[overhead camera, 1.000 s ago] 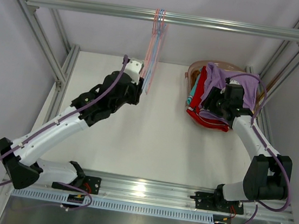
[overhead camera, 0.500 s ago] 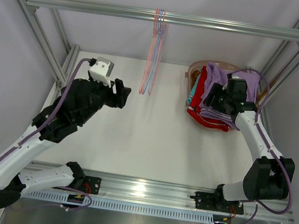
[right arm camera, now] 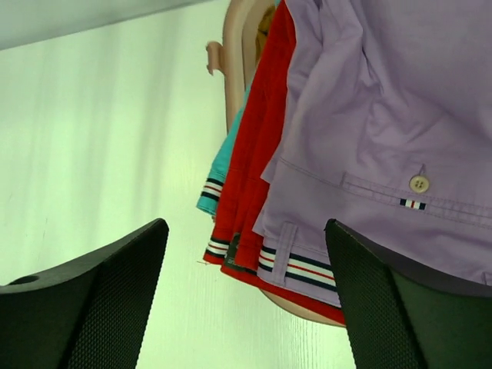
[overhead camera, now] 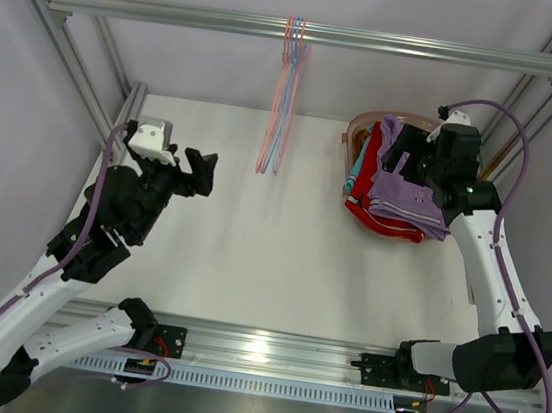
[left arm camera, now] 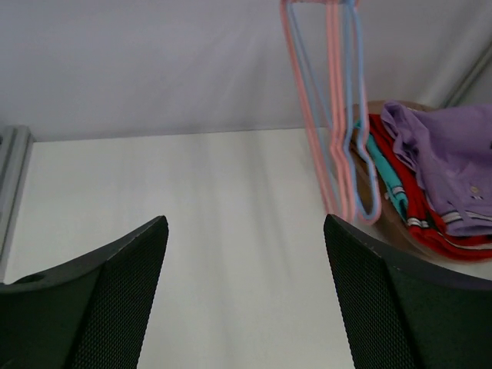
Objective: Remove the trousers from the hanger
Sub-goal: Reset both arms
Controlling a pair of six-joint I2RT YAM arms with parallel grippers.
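Observation:
Three bare hangers (overhead camera: 282, 97), pink and blue, hang from the top rail; they also show in the left wrist view (left arm camera: 338, 115). The trousers lie piled in a pinkish tub (overhead camera: 349, 135): lavender trousers (overhead camera: 408, 198) on top, red trousers (overhead camera: 364, 187) under them, teal trousers (overhead camera: 357, 166) at the left edge. My left gripper (overhead camera: 199, 174) stands open and empty, well left of the hangers. My right gripper (overhead camera: 402, 162) hovers open above the pile, holding nothing. Its wrist view shows the lavender trousers (right arm camera: 369, 115), the red trousers (right arm camera: 257, 154) and the teal trousers (right arm camera: 223, 165) below.
An aluminium frame surrounds the white table (overhead camera: 271, 246), with the rail (overhead camera: 179, 15) across the back and posts at both sides. The tub's rim (right arm camera: 234, 61) overhangs the table near the right post.
My left arm has drawn back to the left, away from the hangers, and its jaws have opened. My right gripper has risen off the lavender trousers and opened wider.

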